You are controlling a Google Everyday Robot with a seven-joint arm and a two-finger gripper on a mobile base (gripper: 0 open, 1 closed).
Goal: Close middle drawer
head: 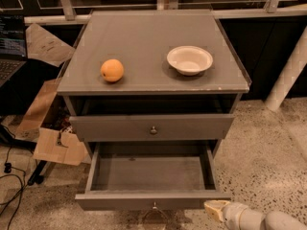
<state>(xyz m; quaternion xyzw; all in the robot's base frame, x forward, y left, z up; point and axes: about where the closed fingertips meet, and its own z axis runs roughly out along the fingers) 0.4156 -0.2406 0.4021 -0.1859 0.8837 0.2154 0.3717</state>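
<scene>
The grey cabinet's middle drawer (152, 199) is pulled far out and its inside is empty. Its flat front carries a small round knob (154, 206). The taller-fronted drawer (152, 127) above it is pushed in. The lowest drawer is hidden under the open one. My gripper (216, 209) shows as a cream tip at the bottom right, at the right end of the open drawer's front. It holds nothing that I can see.
An orange (112, 70) and a white bowl (189, 59) sit on the cabinet top. Cardboard pieces (55, 145) and cables (12, 176) lie on the floor to the left. A white post (288, 73) stands at the right. A laptop (12, 44) is at the far left.
</scene>
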